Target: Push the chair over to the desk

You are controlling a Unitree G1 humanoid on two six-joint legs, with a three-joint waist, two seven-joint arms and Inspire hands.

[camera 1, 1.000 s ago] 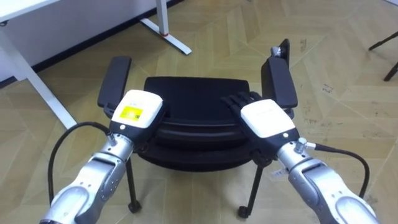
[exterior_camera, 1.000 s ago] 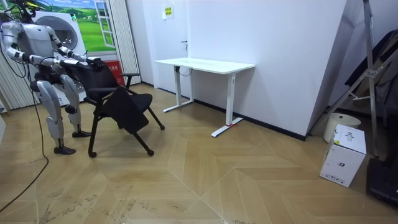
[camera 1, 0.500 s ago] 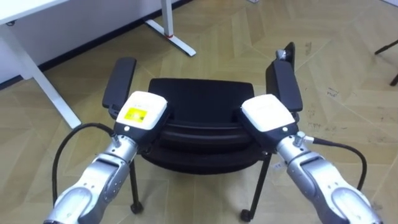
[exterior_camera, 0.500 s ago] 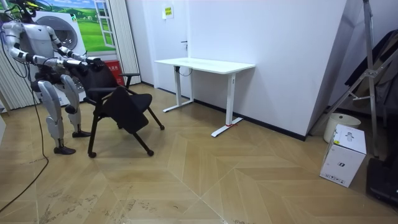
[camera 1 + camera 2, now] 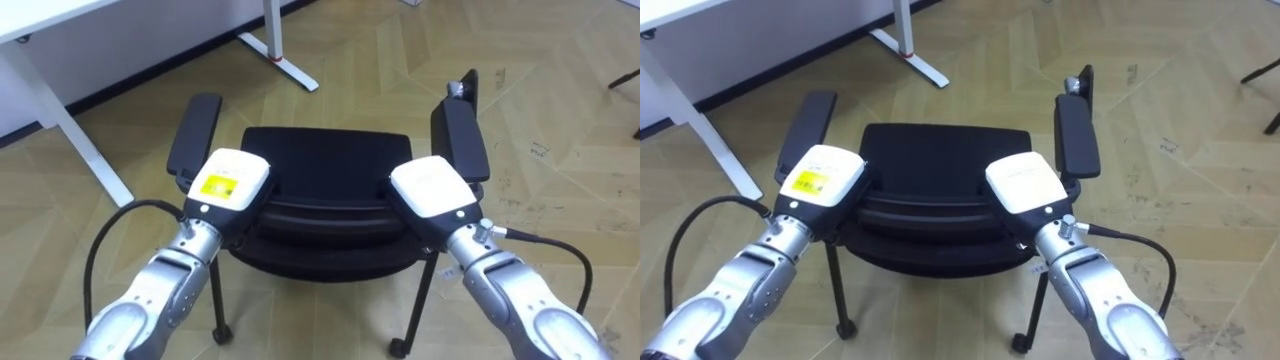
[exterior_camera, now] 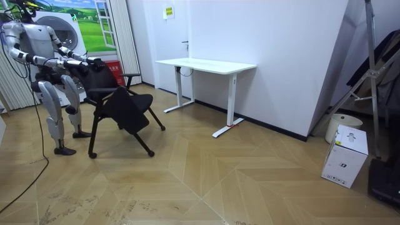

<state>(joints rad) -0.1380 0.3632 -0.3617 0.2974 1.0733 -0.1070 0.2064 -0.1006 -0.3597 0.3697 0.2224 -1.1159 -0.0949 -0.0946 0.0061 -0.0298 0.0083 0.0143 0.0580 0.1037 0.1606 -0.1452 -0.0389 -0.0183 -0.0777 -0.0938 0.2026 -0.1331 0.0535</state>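
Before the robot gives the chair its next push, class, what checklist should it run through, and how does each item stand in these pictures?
1. Left hand resting on top of the backrest: ok.
2. Right hand on the same top edge, about level with the left hand: ok.
3. Chair standing on its legs on the floor: ok, by the room view.
4. Robot placed directly behind the chair: ok.
5. White desk foot ahead and apart from the chair: ok for now, but watch it.
6. How firmly the hands hold the backrest: cannot tell.

White desk (image 6: 206, 65) against white wall (image 6: 275, 50), herringbone floor (image 6: 219, 181).
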